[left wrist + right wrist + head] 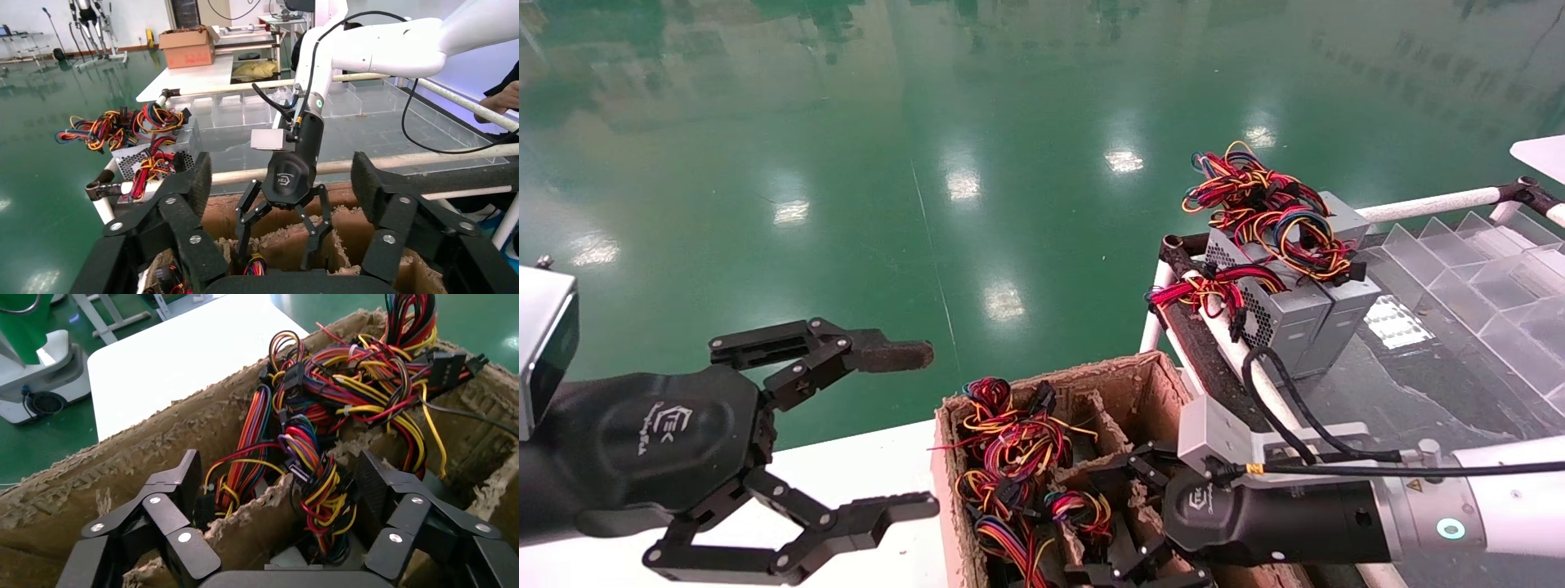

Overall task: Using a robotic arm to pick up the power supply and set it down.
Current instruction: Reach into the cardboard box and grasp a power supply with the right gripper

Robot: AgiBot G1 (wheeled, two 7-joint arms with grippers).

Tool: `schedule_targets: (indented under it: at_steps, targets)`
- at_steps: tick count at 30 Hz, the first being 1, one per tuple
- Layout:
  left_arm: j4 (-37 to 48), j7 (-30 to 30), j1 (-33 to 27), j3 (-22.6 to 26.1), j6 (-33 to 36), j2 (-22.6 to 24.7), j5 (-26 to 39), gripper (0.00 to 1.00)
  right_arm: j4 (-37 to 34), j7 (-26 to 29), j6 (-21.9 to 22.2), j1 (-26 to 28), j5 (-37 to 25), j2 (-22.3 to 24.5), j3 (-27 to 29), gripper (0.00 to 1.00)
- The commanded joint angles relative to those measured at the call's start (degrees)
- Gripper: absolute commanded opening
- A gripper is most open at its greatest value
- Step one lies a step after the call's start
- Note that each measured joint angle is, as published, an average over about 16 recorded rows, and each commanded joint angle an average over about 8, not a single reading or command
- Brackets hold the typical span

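Power supply (318,502), wires up, apparently low between torn cardboard dividers.

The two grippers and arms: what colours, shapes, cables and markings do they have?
The left gripper and the right gripper each have a rounded black palm with a white logo and two jointed black fingers with silver screws. A silver box sits at each wrist. The right arm is white with a glowing ring light, and black cables loop along it.
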Motion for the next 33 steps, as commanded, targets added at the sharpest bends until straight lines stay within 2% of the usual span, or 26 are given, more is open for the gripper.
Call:
schedule_targets:
  at_steps: [1,12,33]
  targets:
    - [0.00,0.00,0.00,0.00,0.00,0.00,0.00,1.00,-1.17,-0.79,-0.42,0.41,0.03,-0.61,-0.09,0.00]
    - [0.00,0.01,-0.01,0.03,-0.01,-0.01,-0.02,1.00,-1.27,-3.38,1.66,-0.07,-1.63,-1.81,-0.40,0.00]
    - [0.00,0.04,-0.02,0.07,-0.03,-0.03,-0.05,1.00,-6.08,-6.62,1.22,-0.12,-0.63,-2.92,0.11,0.00]
